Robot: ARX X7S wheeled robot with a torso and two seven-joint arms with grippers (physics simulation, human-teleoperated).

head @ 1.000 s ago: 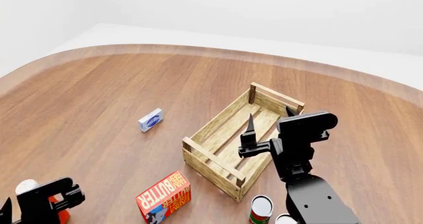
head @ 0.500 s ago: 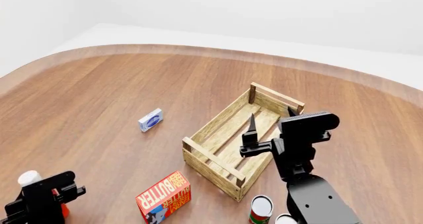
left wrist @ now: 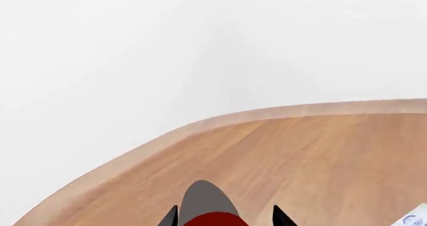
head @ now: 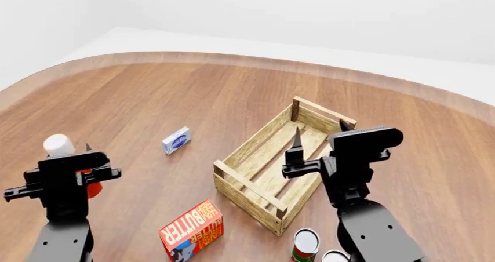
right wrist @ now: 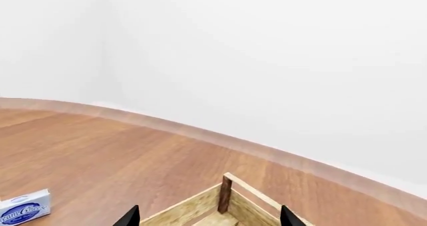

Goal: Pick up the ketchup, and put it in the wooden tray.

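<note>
The ketchup shows in the head view as a white cap [head: 58, 145] and a bit of orange-red body [head: 94, 189] on either side of my left gripper [head: 74, 157]. That gripper is shut on it at the near left and holds it above the table. In the left wrist view the red body [left wrist: 213, 220] sits between the black fingertips [left wrist: 171, 218]. The wooden tray [head: 255, 149] stands right of centre. My right gripper [head: 317, 139] is open and empty over the tray's near right side. The right wrist view shows a tray corner post [right wrist: 226, 192] between its spread fingertips [right wrist: 131, 217].
A red-and-orange butter box [head: 191, 230] lies in front of the tray. A small blue-and-white box [head: 176, 140] lies left of the tray and shows in the right wrist view [right wrist: 23, 209]. A red-labelled tin can [head: 305, 244] stands beside my right arm. The table's curved far edge [head: 232, 59] meets a white wall.
My left arm has risen from the bottom left corner and carried the ketchup up and away from me, off the table. The right arm has barely moved.
</note>
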